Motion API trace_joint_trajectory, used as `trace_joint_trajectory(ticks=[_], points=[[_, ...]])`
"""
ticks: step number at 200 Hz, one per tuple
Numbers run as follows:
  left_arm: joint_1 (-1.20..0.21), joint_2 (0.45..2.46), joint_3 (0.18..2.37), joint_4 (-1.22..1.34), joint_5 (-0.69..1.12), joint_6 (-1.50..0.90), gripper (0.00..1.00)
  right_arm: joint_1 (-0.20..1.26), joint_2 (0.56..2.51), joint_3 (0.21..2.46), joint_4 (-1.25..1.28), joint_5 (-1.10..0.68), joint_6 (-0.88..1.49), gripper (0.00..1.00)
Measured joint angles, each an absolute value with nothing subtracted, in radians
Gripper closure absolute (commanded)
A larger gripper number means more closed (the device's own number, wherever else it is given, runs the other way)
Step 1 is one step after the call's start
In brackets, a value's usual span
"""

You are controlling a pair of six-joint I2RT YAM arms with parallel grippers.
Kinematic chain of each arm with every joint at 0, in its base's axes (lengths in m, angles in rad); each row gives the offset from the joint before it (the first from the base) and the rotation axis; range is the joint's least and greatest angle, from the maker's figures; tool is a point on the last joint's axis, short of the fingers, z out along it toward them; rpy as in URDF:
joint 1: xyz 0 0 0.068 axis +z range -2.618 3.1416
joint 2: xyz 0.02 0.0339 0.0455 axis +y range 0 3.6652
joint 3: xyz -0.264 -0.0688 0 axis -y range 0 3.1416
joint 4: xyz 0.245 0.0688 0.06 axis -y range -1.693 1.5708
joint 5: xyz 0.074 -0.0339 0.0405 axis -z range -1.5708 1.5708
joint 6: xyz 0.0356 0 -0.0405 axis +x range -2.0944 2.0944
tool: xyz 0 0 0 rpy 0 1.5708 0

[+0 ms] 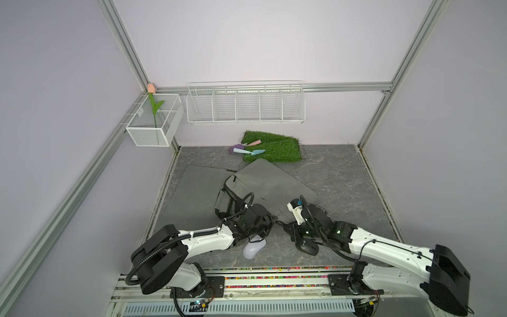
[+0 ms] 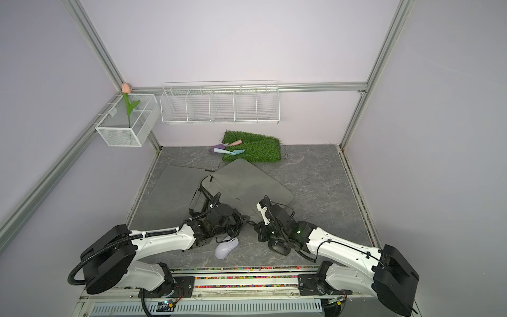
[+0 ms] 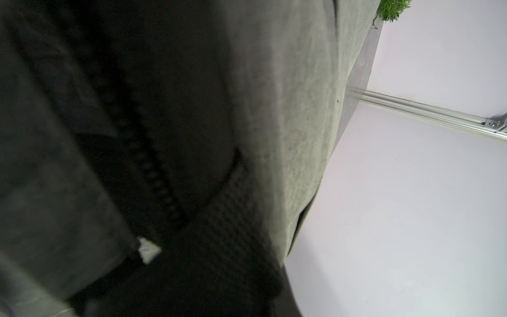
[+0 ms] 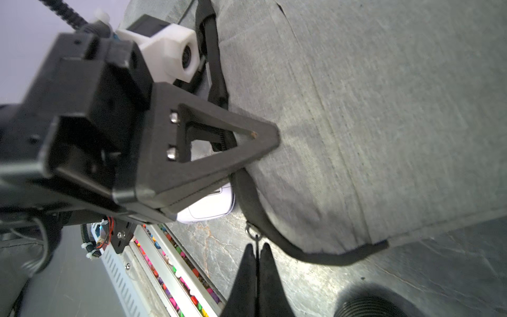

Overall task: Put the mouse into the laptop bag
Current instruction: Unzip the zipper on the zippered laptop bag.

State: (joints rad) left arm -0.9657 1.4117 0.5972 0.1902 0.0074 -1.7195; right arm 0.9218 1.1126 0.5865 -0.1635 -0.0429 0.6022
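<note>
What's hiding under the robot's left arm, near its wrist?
A white mouse lies there on the table. In both top views most of it pokes out. The rest is covered by the wrist of the left arm.

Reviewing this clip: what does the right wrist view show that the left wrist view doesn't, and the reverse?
Only the right wrist view: the left gripper shut on the edge of the laptop bag, the white mouse on the table, partly hidden behind that gripper, and the right gripper shut on the zipper pull.

Only the left wrist view: a blurred close-up of the bag's zipper teeth, a corner of the grass mat and an aluminium frame rail.

Both: the bag's grey fabric.
</note>
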Motion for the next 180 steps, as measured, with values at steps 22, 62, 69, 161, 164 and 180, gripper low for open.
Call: trace_joint_trajectory(ticks=[22,62,69,161,164,180], points=[[-0.963,1.382,0.597,0.145,-0.004,-1.711,1.00,0.900,1.084,0.552,-0.172,-0.043,0.605,0.94],[-0.962,1.358,0.613,0.132,-0.004,-1.695,1.00,0.834,1.050,0.541,-0.188,-0.061,0.613,0.94],[-0.962,1.363,0.617,0.132,-0.002,-1.692,1.00,0.815,1.060,0.541,-0.184,-0.075,0.614,0.94],[-1.047,1.447,0.786,0.018,-0.105,-1.625,0.28,0.624,1.166,0.546,-0.138,-0.197,0.622,0.94],[-1.053,1.448,0.799,0.015,-0.104,-1.621,0.26,0.612,1.169,0.547,-0.144,-0.187,0.624,0.94],[-1.086,1.460,0.878,0.017,-0.102,-1.602,0.18,0.529,1.195,0.545,-0.190,-0.137,0.634,0.94]])
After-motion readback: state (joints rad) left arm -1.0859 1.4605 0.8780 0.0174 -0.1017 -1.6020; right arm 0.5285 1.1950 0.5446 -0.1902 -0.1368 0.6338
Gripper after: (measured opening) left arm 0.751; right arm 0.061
